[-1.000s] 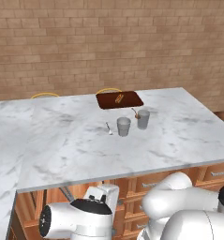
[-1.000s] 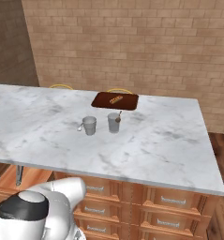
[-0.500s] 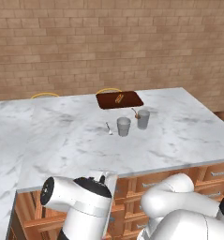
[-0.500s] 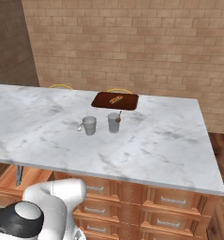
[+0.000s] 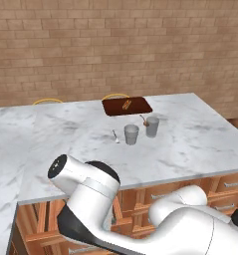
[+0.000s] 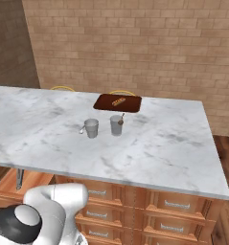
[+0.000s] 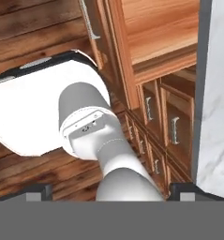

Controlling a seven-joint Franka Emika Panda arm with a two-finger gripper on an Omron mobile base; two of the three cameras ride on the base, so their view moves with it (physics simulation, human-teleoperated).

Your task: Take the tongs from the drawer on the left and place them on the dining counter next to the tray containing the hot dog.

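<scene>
Brick walls back the marble table [image 5: 190, 144]. The end effector [image 7: 108, 190], spread wide and empty, faces the drawer [image 7: 153, 47] ahead; next, reach in for tongs.

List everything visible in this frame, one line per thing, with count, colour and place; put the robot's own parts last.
dining counter: one, white marble with grey veins, on reddish-brown cabinets.
tray: one, dark brown, at the counter's far edge.
hot dog: one, orange-tan, on the tray.
cups: two, grey, side by side in front of the tray.
drawers: several, reddish-brown with silver bar handles, below the counter.
brick wall: one, tan, behind the counter.
arm: one, white with dark joints, low in front of the cabinets.
pincer: one, dark tips wide apart, holding nothing.
</scene>
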